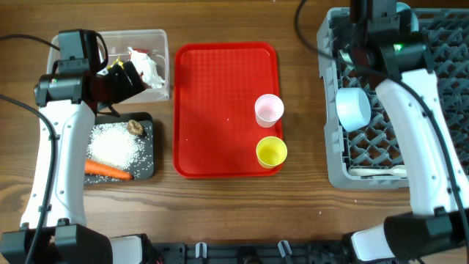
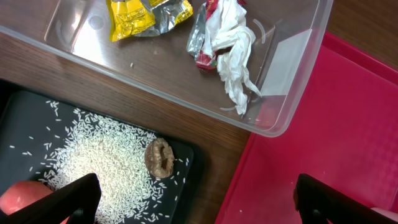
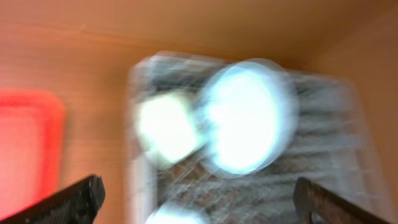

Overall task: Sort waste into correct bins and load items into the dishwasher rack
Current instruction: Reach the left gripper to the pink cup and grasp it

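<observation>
My left gripper (image 2: 202, 205) stands open and empty above the front edge of the clear tub, just behind the black tray (image 1: 146, 165). That black tray holds white rice (image 2: 106, 165), a brown lump (image 2: 160, 157) and a carrot (image 1: 108, 170). Yellow (image 2: 130, 15) and red-white (image 2: 227, 37) wrappers lie in the clear tub (image 2: 292, 56). The right gripper (image 3: 199, 202) hangs open over the grey rack (image 1: 333, 147); its view is blurred, showing a pale blue round dish (image 3: 245, 115). In the rack sit a light blue bowl (image 1: 353, 108) and a white spoon (image 1: 377, 172).
The red tray (image 1: 212, 110) lies in the middle with a pink cup (image 1: 269, 109) and a yellow cup (image 1: 271, 152) near its right edge. The right arm covers the rack's upper left part. Bare wood runs along the table's front.
</observation>
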Robot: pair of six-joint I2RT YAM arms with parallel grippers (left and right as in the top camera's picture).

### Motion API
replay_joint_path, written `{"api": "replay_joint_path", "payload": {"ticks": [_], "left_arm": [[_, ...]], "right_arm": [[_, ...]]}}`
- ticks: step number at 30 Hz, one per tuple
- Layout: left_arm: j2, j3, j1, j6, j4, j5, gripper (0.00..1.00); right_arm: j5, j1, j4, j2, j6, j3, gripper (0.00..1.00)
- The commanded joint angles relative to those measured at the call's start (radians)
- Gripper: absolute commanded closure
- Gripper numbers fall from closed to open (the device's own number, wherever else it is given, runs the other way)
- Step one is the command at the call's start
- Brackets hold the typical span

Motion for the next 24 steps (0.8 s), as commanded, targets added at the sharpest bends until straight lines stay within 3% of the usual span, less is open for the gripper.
{"api": "replay_joint_path", "payload": {"ticks": [1,7,13,19,24], "left_arm": [[0.0,0.01,0.004,-0.009,0.002,-0.009,0.0],[0.0,0.01,0.004,-0.009,0.002,-0.009,0.0],[0.0,0.01,0.004,-0.009,0.084,0.019,0.0],[0.0,0.01,0.004,-0.01,0.082,0.159,0.0],[0.02,0.01,-0.026,-0.009,0.174,0.486,0.03]], "right_arm": [[-0.518,0.002,-0.136,0.019,0.024,-0.004,0.0],[-0.504,0.001,-0.193,0.005,0.162,-0.008,0.0],[-0.46,-0.042,-0.253,-0.09,0.177,-0.008,0.0],[-0.452,-0.175,-0.292,-0.196,0.22,-0.008,0.0],[-0.467,-0.246,-0.307,-0.234,0.219,-0.008,0.0]]}}
